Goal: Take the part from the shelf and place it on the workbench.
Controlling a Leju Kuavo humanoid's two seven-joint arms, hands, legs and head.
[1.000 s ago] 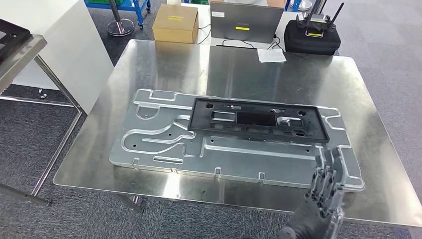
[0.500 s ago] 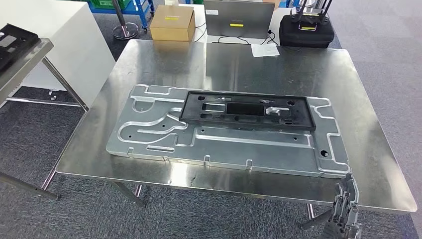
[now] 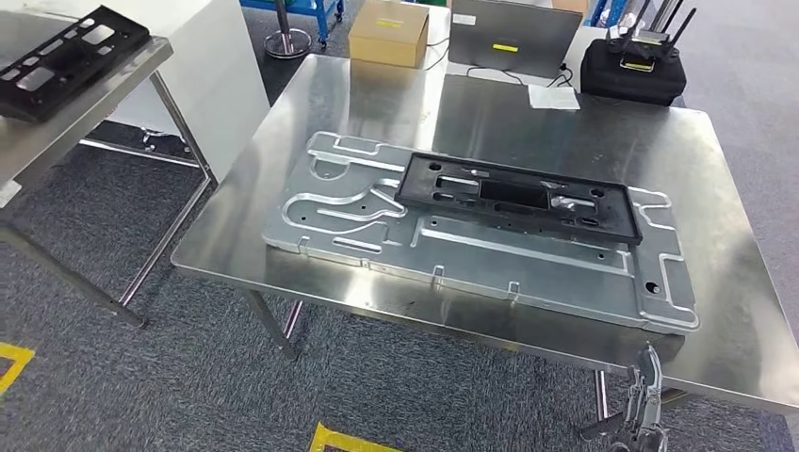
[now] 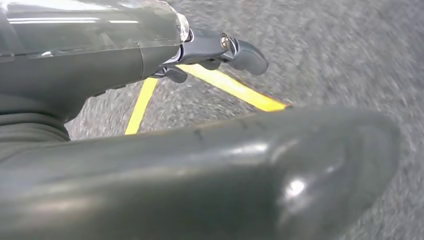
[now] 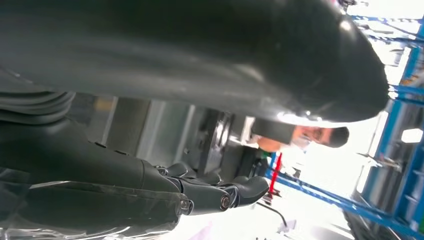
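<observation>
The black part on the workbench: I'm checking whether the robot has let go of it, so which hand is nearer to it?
Right. The right hand hangs below the workbench edge, apart from the black part. The left hand hangs over the floor's yellow tape.

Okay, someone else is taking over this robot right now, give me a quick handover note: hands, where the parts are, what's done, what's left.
Right hand: low beside the workbench's near edge, fingers apart, holding nothing.
Left hand: hanging over the grey floor near a yellow line, holding nothing.
Black part: lying flat on the large silver plate on the workbench, so one placement looks done.
Second black part: on the metal shelf off to the left.
Left: if another part is wanted, turn to the shelf, lift that one and bring it over.
</observation>
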